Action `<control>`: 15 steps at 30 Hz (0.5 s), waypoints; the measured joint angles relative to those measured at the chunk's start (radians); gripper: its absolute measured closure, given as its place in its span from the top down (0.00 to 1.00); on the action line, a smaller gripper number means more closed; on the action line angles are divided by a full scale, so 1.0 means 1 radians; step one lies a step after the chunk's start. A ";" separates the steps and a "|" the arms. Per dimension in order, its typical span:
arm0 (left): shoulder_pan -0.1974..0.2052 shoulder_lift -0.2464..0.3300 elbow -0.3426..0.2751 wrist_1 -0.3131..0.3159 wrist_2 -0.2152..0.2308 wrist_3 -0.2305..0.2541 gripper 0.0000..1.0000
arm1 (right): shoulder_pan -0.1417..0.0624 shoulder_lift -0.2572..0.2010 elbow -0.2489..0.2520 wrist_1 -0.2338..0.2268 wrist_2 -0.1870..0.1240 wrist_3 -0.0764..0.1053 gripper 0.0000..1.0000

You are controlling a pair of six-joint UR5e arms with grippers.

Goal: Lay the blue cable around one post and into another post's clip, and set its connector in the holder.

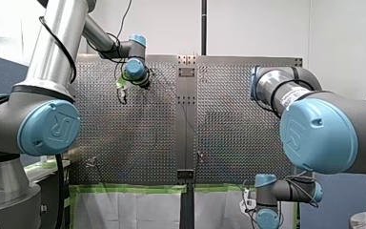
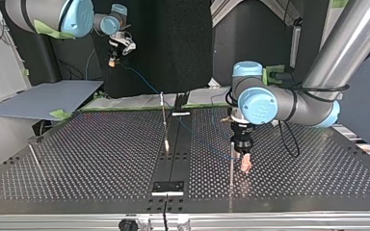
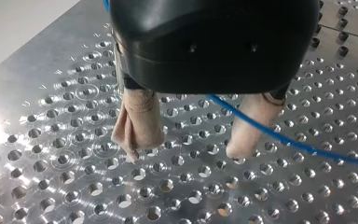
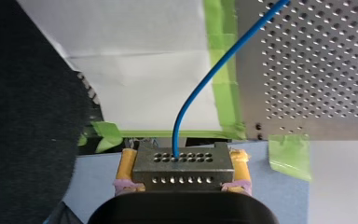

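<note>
Blue cable (image 4: 200, 88) rises from the metal connector (image 4: 182, 169), which my right pincer (image 4: 182, 158) clamps between yellow pads, beyond the worktop (image 4: 317, 70) edge. My left pincer (image 3: 186, 147) hangs open just above the worktop, with the cable passing between its beige fingers (image 3: 137, 123).

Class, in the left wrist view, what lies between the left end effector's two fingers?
The blue cable passes through that gap in my left end effector, crossing one beige finger; the left wrist view shows it.

A thin upright metal post (image 2: 231, 169) stands just beside my left gripper (image 2: 244, 166), and the slack thin blue cable (image 3: 289, 140) crosses its spread fingers above the perforated metal table (image 2: 298, 175).
</note>
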 joint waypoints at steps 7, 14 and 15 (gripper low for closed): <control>0.000 0.000 0.000 0.003 0.000 -0.024 1.00 | -0.008 0.056 0.018 -0.049 -0.026 0.013 0.01; 0.005 0.000 0.000 0.003 -0.001 -0.049 1.00 | -0.008 0.111 0.043 -0.058 -0.048 0.014 0.01; 0.005 0.000 0.000 0.003 -0.001 -0.049 1.00 | -0.007 0.114 0.050 -0.059 -0.052 0.014 0.01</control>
